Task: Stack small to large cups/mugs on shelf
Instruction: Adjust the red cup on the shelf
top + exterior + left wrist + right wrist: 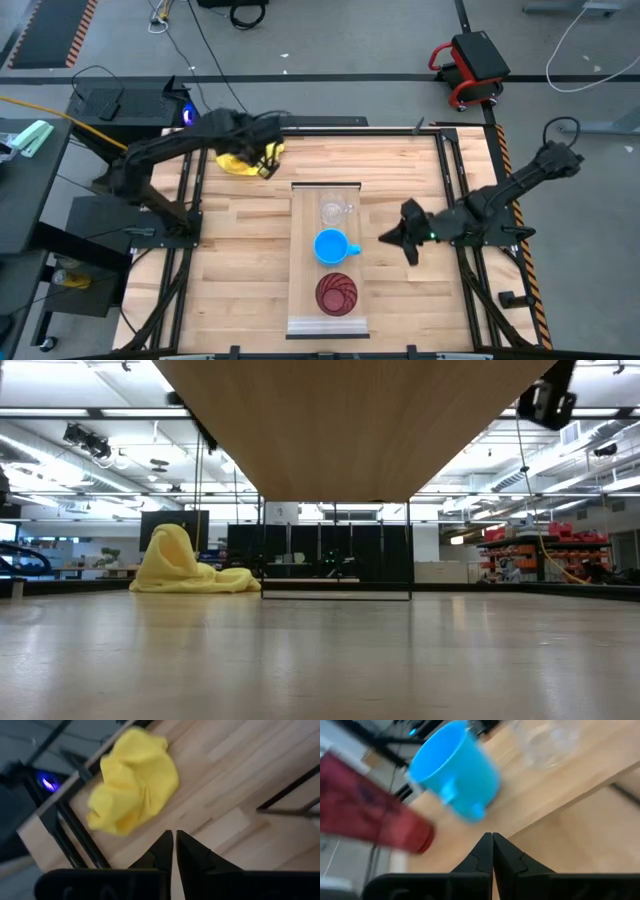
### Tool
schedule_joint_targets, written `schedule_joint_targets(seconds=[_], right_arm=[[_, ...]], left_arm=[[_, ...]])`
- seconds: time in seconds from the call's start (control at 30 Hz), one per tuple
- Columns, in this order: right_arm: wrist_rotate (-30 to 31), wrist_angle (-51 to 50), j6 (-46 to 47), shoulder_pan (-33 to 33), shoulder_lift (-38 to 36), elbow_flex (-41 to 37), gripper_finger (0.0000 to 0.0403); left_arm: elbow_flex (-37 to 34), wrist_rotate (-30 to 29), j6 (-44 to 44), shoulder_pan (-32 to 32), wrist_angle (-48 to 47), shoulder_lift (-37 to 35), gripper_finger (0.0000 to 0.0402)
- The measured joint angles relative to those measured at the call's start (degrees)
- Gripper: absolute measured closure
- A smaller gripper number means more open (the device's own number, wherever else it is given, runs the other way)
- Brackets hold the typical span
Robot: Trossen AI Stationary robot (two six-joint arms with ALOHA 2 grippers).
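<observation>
Cups (333,211) were lined up small to large along the shelf (303,200), order apparently complete; left gripper (268,160) and right gripper (392,237) were seen closed, empty.

Two dark, jointed arms, each ending in a black tool of tapered, pointed fingers.

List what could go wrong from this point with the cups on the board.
1. The right gripper, shut, sits close beside the bright blue handled mug on the long pale wooden board; a sideways move could knock it.
2. The small clear glass cup and the dark red tumbler stand close on either side, so a shoved mug may hit them.
</observation>
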Motion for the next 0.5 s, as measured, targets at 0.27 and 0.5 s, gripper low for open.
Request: schedule_joint_targets(seconds=[0.27, 0.5], right_arm=[[3.66, 3.46, 4.47, 12.66, 8.95, -0.01, 0.0400], [13.60, 3.08, 1.06, 16.66, 20.87, 9.00, 0.0401]], left_arm=[[-22.91, 5.64, -10.96, -3.10, 14.43, -13.66, 0.0387], [-31.95, 7.83, -18.76, -6.92, 24.24, -18.02, 0.0385]])
